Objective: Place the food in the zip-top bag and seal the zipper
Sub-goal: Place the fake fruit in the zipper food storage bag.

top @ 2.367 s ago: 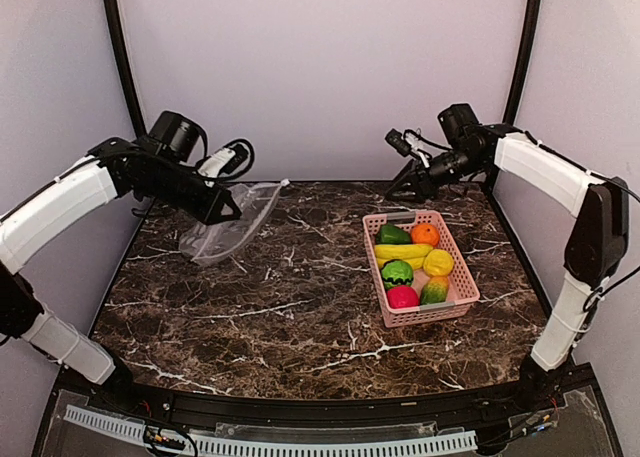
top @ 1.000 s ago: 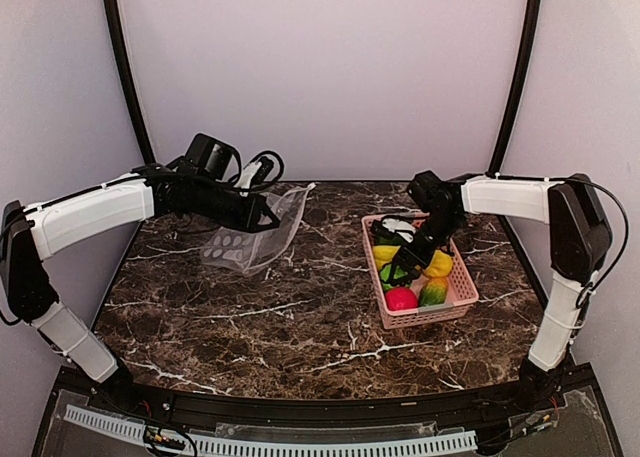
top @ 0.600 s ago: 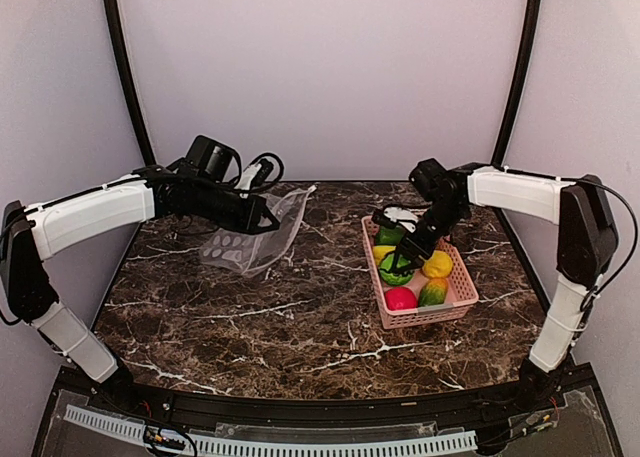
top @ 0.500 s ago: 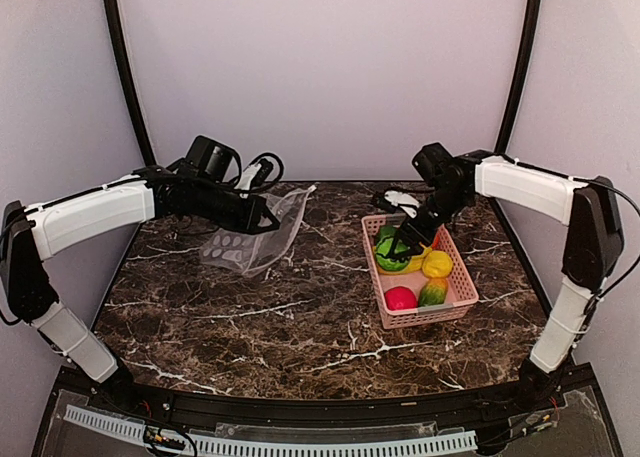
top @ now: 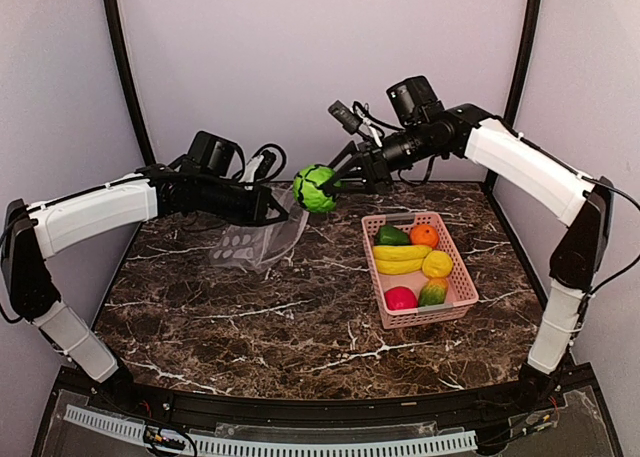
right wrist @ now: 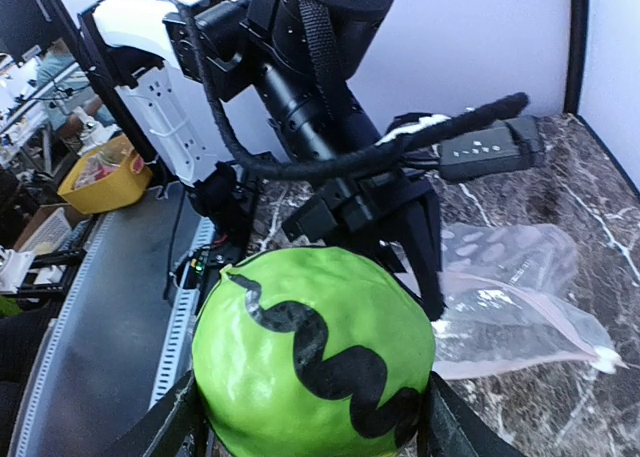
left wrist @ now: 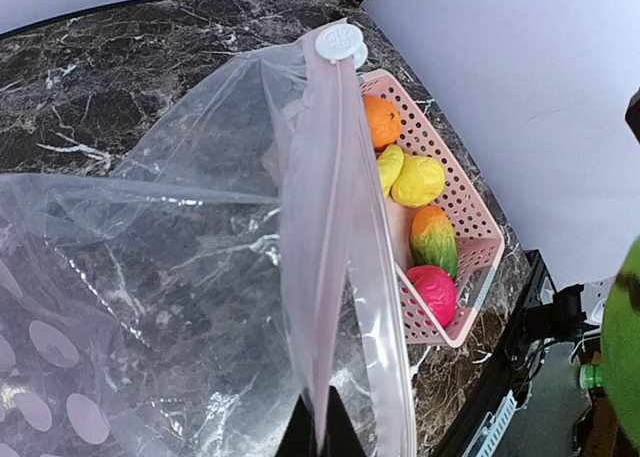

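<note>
My left gripper [top: 276, 210] is shut on the mouth edge of the clear dotted zip-top bag [top: 246, 243] and holds it up off the table. In the left wrist view the zipper [left wrist: 322, 217] runs from my fingertips [left wrist: 318, 439] to a white end tab [left wrist: 337, 43], and the mouth gapes slightly. My right gripper [top: 326, 188] is shut on the dark-striped green melon [top: 314, 188], in the air just right of the bag's mouth. The melon [right wrist: 315, 347] fills the lower middle of the right wrist view. The green pepper [top: 392, 235], orange [top: 425, 234], banana [top: 402, 255], lemon [top: 437, 264], red-pink fruit [top: 402, 298] and mango [top: 434, 292] lie in the basket.
The pink lattice basket [top: 466, 295] stands at the right of the dark marble table [top: 280, 322]. It also shows in the left wrist view [left wrist: 472, 239]. Black uprights and pale walls stand at the back and sides. The left arm [right wrist: 320, 87] looms close behind the melon.
My right gripper has lifted the melon out of the basket and carried it up and left to the bag's mouth. My left gripper holds the bag about where it was.
</note>
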`<state>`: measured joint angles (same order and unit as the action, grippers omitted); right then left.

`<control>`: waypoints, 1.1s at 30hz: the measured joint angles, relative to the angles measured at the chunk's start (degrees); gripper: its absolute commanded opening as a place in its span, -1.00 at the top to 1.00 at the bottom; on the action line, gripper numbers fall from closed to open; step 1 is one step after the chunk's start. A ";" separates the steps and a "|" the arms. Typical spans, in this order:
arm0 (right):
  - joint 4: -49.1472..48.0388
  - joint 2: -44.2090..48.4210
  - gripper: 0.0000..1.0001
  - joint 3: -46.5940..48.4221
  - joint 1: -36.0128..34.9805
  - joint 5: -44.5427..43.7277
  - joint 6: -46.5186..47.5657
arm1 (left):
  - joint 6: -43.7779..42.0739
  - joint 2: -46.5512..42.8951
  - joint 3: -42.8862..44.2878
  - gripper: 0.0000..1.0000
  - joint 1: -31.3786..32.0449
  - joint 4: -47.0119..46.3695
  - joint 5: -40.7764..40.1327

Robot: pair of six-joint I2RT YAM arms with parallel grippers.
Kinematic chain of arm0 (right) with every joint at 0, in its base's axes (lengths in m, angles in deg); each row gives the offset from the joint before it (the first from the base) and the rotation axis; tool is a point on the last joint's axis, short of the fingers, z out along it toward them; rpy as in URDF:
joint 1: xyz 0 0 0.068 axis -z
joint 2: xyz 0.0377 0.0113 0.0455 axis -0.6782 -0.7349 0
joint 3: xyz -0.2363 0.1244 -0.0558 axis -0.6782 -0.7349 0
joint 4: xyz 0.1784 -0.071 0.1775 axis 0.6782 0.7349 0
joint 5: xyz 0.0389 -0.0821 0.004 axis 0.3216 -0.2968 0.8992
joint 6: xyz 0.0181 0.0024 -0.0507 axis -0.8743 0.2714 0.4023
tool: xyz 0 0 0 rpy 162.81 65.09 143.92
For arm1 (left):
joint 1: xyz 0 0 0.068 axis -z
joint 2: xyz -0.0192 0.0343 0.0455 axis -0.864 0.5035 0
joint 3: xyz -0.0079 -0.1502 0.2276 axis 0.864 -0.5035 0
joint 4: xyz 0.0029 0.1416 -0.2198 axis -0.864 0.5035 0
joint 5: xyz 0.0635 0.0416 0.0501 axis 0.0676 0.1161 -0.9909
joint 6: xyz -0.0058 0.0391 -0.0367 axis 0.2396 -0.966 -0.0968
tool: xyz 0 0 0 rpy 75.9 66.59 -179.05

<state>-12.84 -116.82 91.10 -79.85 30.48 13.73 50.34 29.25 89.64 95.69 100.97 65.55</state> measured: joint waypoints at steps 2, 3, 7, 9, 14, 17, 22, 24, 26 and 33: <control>-2.19 -1.42 0.14 0.44 -0.94 3.19 -2.51 | 0.63 0.11 0.37 0.99 0.07 -0.37 0.20; -3.04 -2.27 0.14 0.52 -1.22 4.44 -3.67 | 1.01 0.11 0.55 0.99 0.13 -0.44 0.28; -5.70 -5.27 0.14 0.33 -1.55 6.80 -6.54 | 2.38 0.09 0.90 0.99 0.26 -1.09 0.35; -7.23 -5.86 0.14 -1.16 -1.55 6.82 -7.39 | 3.15 0.09 0.90 0.99 0.31 -1.36 0.52; -9.42 -6.47 0.12 -4.59 -1.55 5.01 -8.79 | 5.62 -0.72 0.90 0.99 0.31 -3.17 1.95; -9.81 -6.99 0.12 -5.11 -1.55 2.97 -9.68 | 6.69 -1.53 0.87 0.99 0.11 -3.56 1.33; -9.68 -7.04 0.10 -5.18 -1.55 -2.69 -11.37 | 7.87 -2.29 0.72 0.99 -0.20 -5.16 0.79; -9.68 -7.32 0.10 -5.07 -1.62 -5.40 -12.00 | 8.33 -2.60 0.72 0.99 -0.11 -5.86 1.22; -9.75 -8.11 0.10 -4.59 -1.62 -7.82 -12.70 | 8.72 -2.67 0.70 0.99 0.11 -6.29 1.86; -7.41 -11.10 -0.04 0.39 -1.95 -15.10 -15.04 | 9.53 -2.67 0.42 0.99 1.03 -6.49 2.03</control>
<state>-20.25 -127.92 91.49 -81.79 15.37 -1.31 59.87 26.59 90.06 96.72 94.48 67.58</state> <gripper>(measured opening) 0.644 0.010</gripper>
